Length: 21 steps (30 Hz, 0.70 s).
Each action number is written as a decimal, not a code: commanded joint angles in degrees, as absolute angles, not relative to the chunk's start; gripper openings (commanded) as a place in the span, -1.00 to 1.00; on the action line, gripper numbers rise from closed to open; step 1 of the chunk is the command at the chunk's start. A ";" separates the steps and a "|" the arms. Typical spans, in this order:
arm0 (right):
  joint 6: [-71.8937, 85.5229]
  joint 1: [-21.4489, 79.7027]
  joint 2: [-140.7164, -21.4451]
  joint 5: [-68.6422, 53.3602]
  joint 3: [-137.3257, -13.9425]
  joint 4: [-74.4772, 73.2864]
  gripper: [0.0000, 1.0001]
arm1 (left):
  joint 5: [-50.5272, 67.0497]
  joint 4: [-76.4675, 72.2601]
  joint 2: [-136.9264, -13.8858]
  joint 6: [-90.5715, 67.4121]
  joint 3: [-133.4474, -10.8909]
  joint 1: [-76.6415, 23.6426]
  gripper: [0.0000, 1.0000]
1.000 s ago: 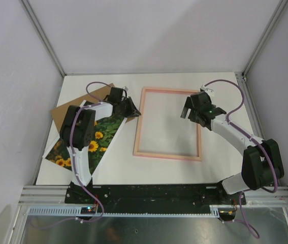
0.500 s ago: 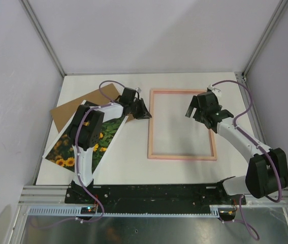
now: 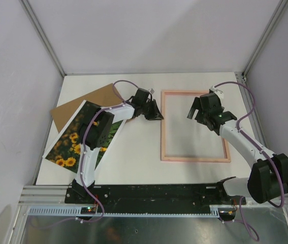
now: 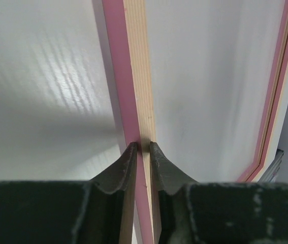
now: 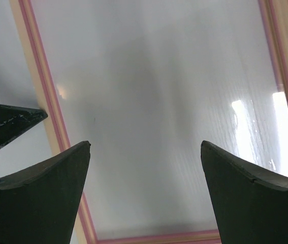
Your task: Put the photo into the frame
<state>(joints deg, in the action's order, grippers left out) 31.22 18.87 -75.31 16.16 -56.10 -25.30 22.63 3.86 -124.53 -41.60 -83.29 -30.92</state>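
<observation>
A: Where's the frame [image 3: 194, 159]?
B: Flat on the tabletop [image 3: 133, 157], in the 3 o'clock half of the top view. Long rails run 12 to 6. Pale wood with a pink edge.
A: Left end effector [image 3: 156, 115]?
B: Clamped on the frame's 9 o'clock rail, a little to the 12 o'clock side of its middle. In the left wrist view, both fingers [image 4: 125, 165] pinch the rail. The gap is narrow and the wood fills it.
A: Right end effector [image 3: 197, 116]?
B: Spread wide, holding nothing. It sits above the frame's inner area, toward the 12 o'clock end. In the right wrist view, the fingertips [image 5: 57, 168] are far apart with only white surface between them. One rail passes just by the tip on the 9 o'clock side. It doesn't touch the surface.
A: Photo [image 3: 75, 142]?
B: In the 8 o'clock part of the tabletop, well apart from the frame. Sunflower side up, skewed, not in the frame. Its 12 o'clock end overlaps the brown backing board [image 3: 77, 101], which lies at 10 o'clock. The left arm [image 3: 114, 112] crosses above the photo's 3 o'clock side on its way to the frame.
A: Anything inside the frame?
B: Only white tabletop shows through the opening.
</observation>
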 commanded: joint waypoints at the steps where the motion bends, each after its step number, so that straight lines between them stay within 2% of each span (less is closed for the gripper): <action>1: 30.37 18.46 -72.89 16.17 -55.83 -26.01 0.89 | 21.35 5.36 -126.24 -42.39 -84.57 -33.02 -0.63; 3: 30.40 18.52 -72.67 15.89 -55.75 -26.21 0.89 | 21.51 5.36 -126.35 -42.39 -84.86 -33.37 -0.60; 7: 30.29 18.61 -72.44 15.38 -55.59 -26.42 0.89 | 22.27 5.41 -125.81 -41.45 -85.89 -33.50 -0.42; 15: 31.45 21.49 -73.19 10.41 -56.21 -22.51 0.93 | 23.94 7.82 -115.96 -38.60 -84.98 -31.26 0.24; 21: 34.71 30.86 -81.97 3.70 -58.62 -12.57 0.94 | 18.32 10.62 -98.43 -38.62 -71.29 -19.90 0.34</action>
